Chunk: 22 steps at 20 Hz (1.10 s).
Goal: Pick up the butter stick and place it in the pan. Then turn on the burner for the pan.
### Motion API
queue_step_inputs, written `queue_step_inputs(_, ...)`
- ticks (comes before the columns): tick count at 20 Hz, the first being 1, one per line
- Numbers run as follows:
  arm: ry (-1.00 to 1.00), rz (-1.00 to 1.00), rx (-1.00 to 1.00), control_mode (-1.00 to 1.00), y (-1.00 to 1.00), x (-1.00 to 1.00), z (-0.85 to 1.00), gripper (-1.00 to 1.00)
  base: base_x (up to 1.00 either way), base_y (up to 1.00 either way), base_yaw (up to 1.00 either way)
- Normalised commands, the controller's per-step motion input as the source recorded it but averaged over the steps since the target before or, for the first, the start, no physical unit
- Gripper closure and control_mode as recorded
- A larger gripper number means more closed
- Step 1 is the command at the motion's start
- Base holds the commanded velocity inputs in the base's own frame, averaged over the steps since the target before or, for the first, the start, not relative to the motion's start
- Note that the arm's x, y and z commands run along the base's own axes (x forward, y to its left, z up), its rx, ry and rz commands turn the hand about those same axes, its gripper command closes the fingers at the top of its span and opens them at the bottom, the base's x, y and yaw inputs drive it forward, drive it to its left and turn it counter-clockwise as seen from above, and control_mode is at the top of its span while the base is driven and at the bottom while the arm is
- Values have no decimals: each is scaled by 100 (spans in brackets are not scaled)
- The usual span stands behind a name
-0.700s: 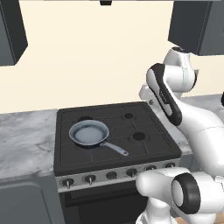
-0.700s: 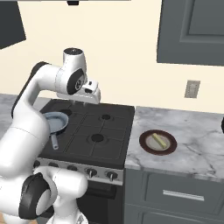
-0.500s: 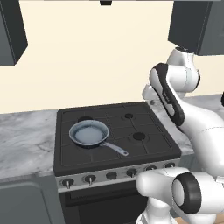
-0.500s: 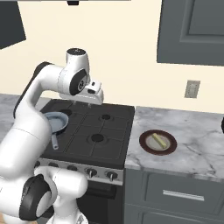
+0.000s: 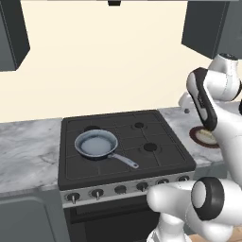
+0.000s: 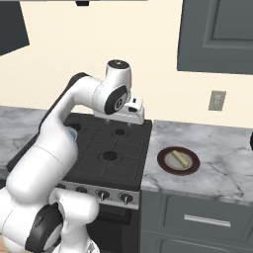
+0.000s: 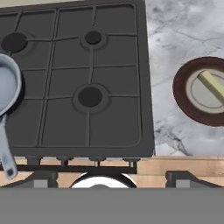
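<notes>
The round, shallow grey-blue metal pan [image 5: 96, 143] sits empty on the black stove's left burner. The white arm's gripper [image 6: 133, 110] hangs above the stove, jaws apart, holding nothing. The thin pale yellow butter stick [image 6: 178, 158] lies on the dark brown plate [image 6: 165, 167] on the counter to the right, so every step remains.

Even, bright, diffuse rendered lighting is observed throughout; no glare or harsh shadows are recorded. Edges are rendered slightly soft. A faint sheen is noted on the pan [image 5: 96, 143].
</notes>
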Motion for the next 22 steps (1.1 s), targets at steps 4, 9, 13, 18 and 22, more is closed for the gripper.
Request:
queue_step_inputs(4,0,0,0,-100,-76,0,-29,-100,0,0,0)
queue_step_inputs(9,0,0,-4,-100,-62,0,-35,-100,0,0,0)
queue_step_inputs(13,4,0,-8,-100,-48,0,-33,-100,0,0,0)
queue_step_inputs(18,9,0,-9,-100,-45,0,-31,-100,0,0,0)
queue_step_inputs(22,13,0,-5,-100,-38,0,-24,-100,0,0,0)
